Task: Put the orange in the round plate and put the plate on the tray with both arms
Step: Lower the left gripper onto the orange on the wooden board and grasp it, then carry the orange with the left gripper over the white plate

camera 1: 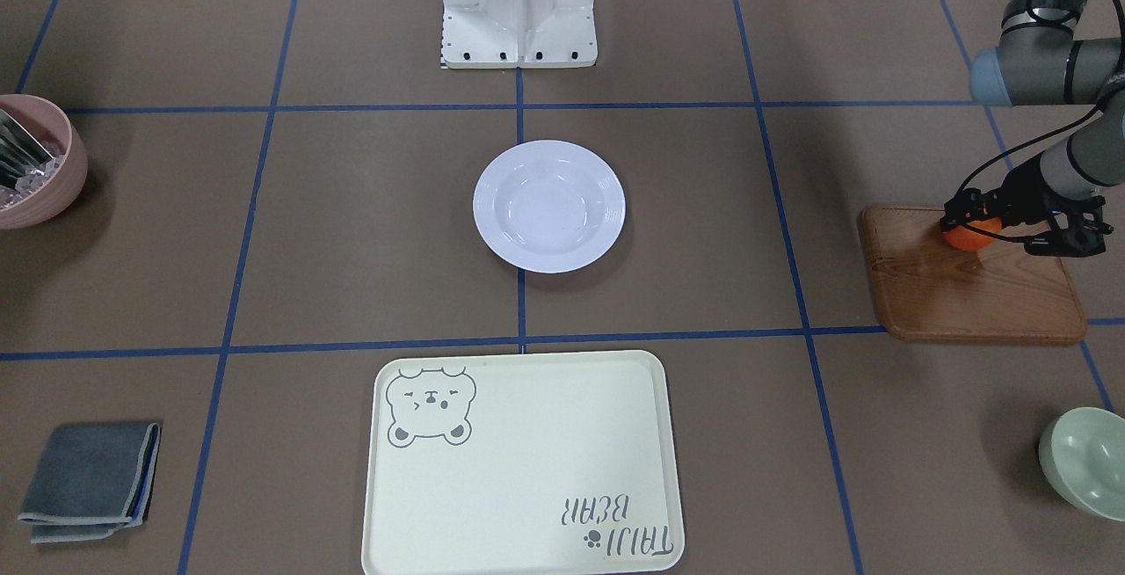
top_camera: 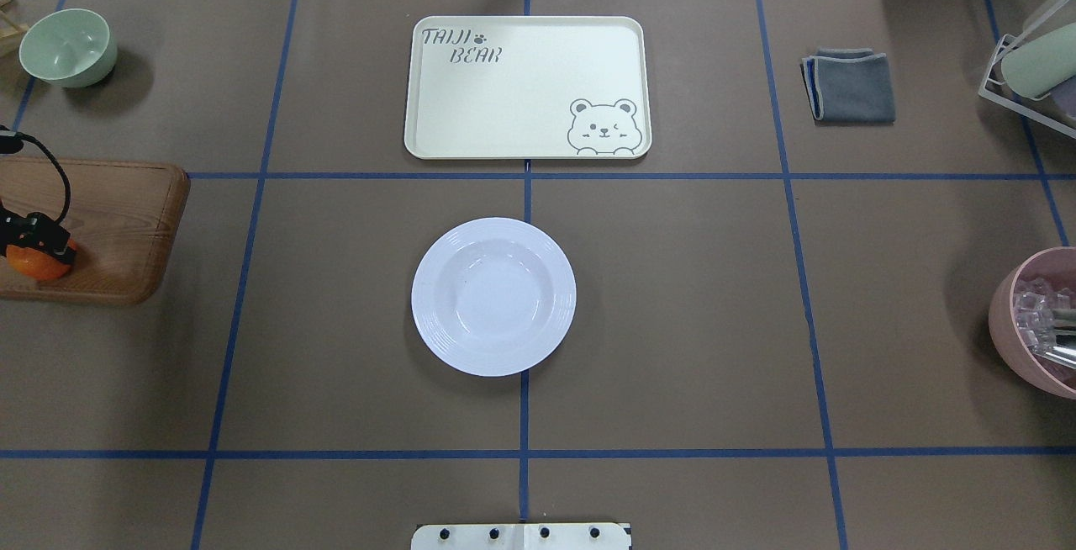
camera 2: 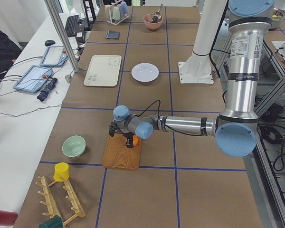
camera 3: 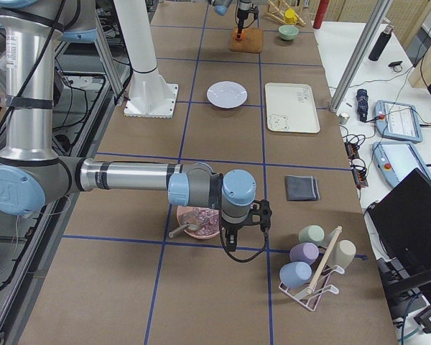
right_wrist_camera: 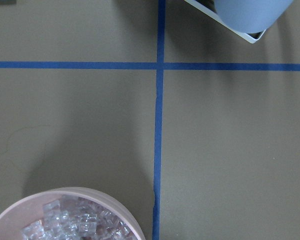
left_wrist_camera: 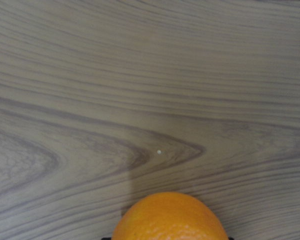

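The orange [camera 1: 970, 236] rests at the near part of a brown wooden board [camera 1: 976, 298], and my left gripper [camera 1: 969, 223] is shut on the orange. In the left wrist view the orange [left_wrist_camera: 170, 217] fills the bottom centre over the board's wood grain. The white round plate [camera 1: 549, 206] lies empty at the table's middle. The cream tray [camera 1: 545, 452] with the bear drawing lies beyond the plate, also empty. My right gripper [camera 3: 264, 215] hovers beside a pink bowl at the other end. The right gripper is open.
A pink bowl [top_camera: 1009, 314] holds ice cubes and a metal utensil. A pale green bowl [top_camera: 67, 45] stands past the board. A folded grey cloth [top_camera: 851, 83] lies right of the tray. A cup rack [top_camera: 1034, 62] stands at the far right corner. The robot's white base [camera 1: 518, 12] is in front of the plate.
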